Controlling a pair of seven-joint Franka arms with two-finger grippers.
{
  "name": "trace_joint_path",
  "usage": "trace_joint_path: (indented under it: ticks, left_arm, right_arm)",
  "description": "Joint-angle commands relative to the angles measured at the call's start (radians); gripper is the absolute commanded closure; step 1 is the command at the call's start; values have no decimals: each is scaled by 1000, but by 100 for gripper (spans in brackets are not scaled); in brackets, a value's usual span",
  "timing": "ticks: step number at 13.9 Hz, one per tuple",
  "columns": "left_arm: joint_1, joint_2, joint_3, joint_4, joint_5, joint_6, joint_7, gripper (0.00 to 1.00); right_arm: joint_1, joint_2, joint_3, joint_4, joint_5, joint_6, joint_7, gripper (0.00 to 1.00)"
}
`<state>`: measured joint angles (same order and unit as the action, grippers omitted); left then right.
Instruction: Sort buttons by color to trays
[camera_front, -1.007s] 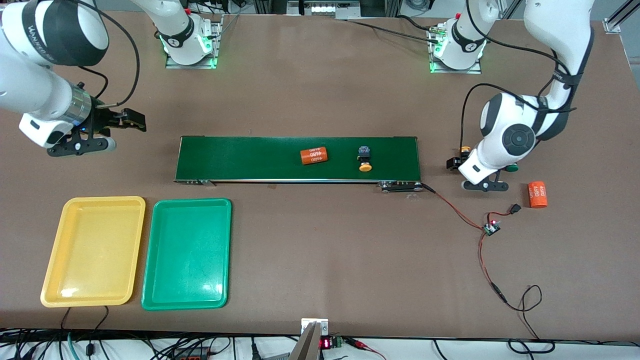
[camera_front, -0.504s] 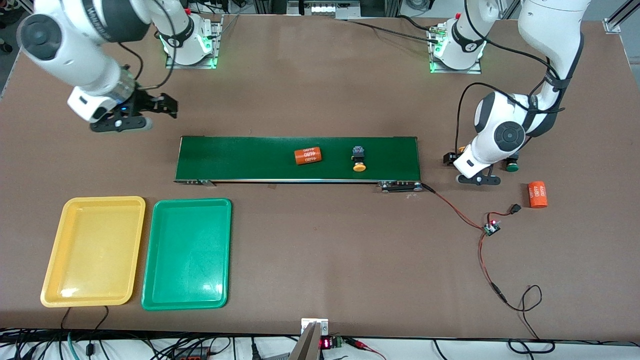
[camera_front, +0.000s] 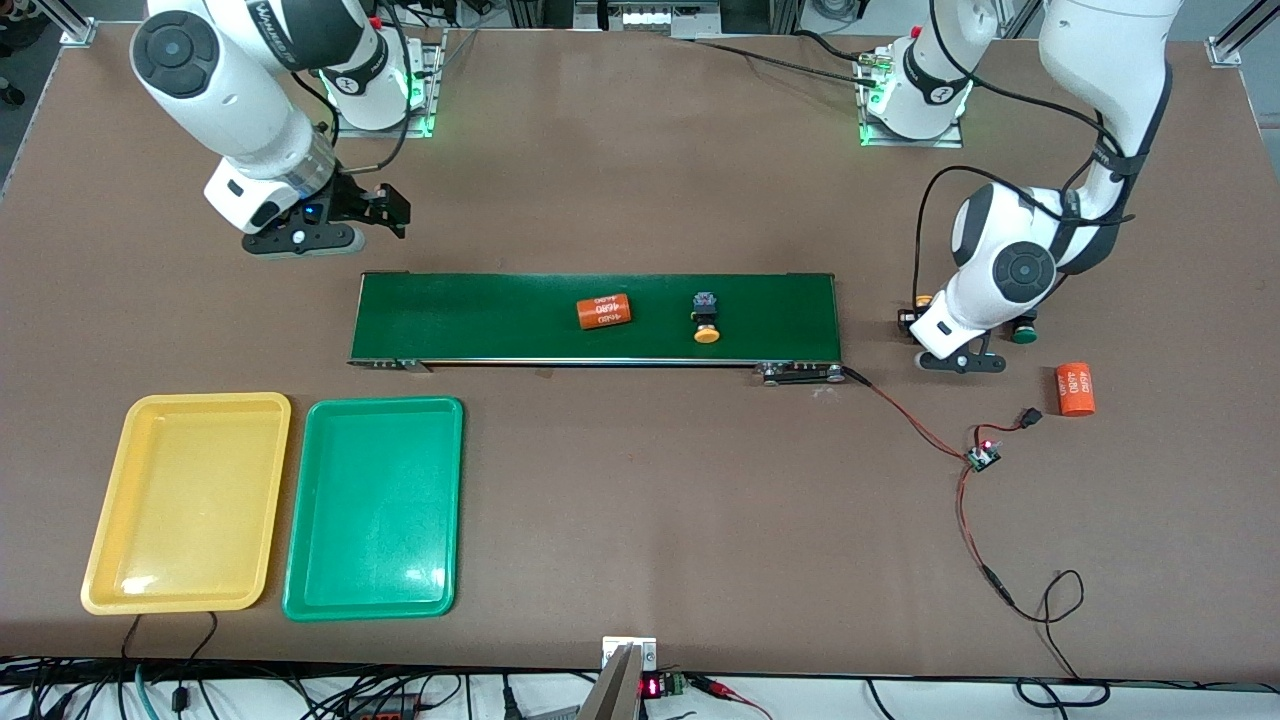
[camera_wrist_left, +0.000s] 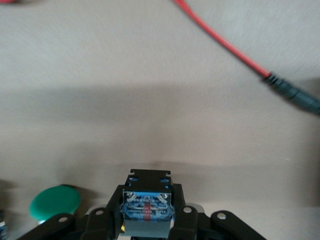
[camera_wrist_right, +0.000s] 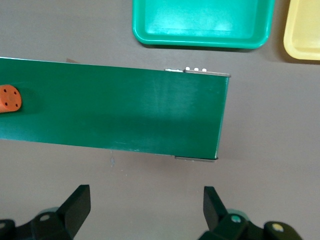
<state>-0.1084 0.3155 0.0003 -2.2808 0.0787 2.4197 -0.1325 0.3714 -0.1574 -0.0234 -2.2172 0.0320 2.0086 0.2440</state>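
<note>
yellow button: lies on the conveyor belt, just beside the orange cylinder.
left gripper: low over the table off the belt's end, pinching a button body; green button just beside it.
right gripper: spread, empty, above the belt's other end.
trays: yellow tray and green tray, both bare.
step: feeding the belt, it seems; next, the right gripper must catch the yellow button.

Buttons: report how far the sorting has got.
Done: nothing; the yellow tray and green tray hold no buttons. In hand: the left gripper is shut on a button beside the belt. Left: a yellow button on the belt, a green one by the left gripper. The right gripper hangs open.
</note>
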Motion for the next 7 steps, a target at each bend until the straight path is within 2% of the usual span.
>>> trace_joint_path:
  ticks: [1, 3, 4, 7]
  left_arm:
    - [-10, -49, -23, 127, 3, -225, -9, 74]
    - [-11, -50, -103, 216, -64, -336, -31, 74]
    - [-13, -49, -147, 236, -109, -350, -54, 74]
    - [-30, -12, -264, 257, -194, -279, -183, 74]
  right_arm:
    - [17, 1, -7, -9, 8, 21, 20, 0]
    - [17, 1, -7, -9, 8, 21, 20, 0]
    - [17, 1, -7, -9, 8, 19, 20, 0]
    - [17, 1, -7, -9, 8, 18, 18, 0]
